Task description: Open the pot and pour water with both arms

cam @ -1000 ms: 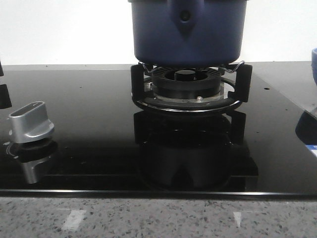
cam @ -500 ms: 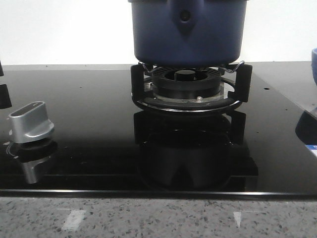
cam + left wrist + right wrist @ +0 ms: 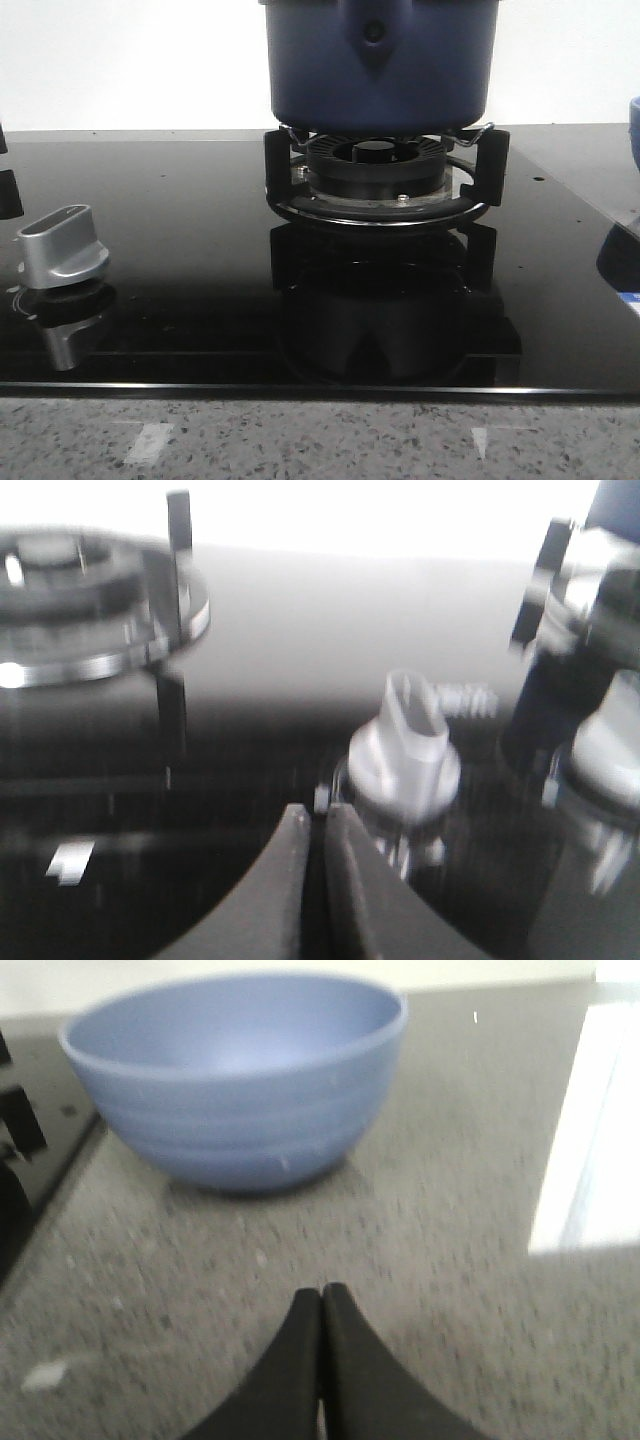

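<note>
Nothing in the front view has shifted over the last second: the pot (image 3: 378,62) sits on the burner grate (image 3: 385,170) of the black glass hob (image 3: 180,250) exactly as before, its handle mount with the round hole facing the camera, and the silver knob (image 3: 63,246) at the hob's left has not turned. Neither arm appears in that view, so the task looks barely begun; whether a lid is on cannot be told, since the pot's top is cut off.

On the left wrist camera, the left gripper (image 3: 318,825) has its fingers nearly together, holding nothing, just short of the silver knob (image 3: 406,742). On the right wrist camera, the right gripper (image 3: 321,1305) is pressed together and empty, low over the speckled table (image 3: 420,1280), with the light blue ribbed bowl (image 3: 235,1075) ahead of it.
</note>
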Motion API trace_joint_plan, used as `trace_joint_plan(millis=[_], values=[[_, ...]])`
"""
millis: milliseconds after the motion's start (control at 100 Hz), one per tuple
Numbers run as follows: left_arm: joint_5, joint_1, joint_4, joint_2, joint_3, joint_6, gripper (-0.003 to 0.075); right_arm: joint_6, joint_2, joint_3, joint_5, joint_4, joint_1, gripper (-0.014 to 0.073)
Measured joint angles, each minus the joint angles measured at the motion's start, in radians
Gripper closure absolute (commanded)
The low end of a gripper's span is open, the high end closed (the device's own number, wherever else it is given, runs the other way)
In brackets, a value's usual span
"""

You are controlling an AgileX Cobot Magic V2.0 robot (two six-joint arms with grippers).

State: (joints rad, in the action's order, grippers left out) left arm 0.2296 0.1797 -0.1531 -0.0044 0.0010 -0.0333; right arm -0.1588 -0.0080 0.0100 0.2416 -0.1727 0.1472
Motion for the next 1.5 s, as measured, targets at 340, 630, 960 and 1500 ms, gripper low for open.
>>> trace_joint_plan(millis=[340,630,960,1500], values=[[-0.213,0.000,-0.353,0.000,0.000,0.000,0.0740,0.000,0.000,0.000,-0.242,0.104,0.000,0.0668],[-0.283,0.000,-0.464,0.000,0.000,0.001,0.0740,0.000,0.000,0.000,-0.325,0.413,0.000,0.0668],[-0.130,0.000,-0.387,0.002,-0.078,0.001,0.0740,-0.002,0.000,-0.149,-0.123,0.489,0.000,0.0668],[0.044,0.000,-0.250,0.392,-0.452,-0.358,0.0416,0.238,0.186,-0.514,0.276,0.460,0.000,0.0667]])
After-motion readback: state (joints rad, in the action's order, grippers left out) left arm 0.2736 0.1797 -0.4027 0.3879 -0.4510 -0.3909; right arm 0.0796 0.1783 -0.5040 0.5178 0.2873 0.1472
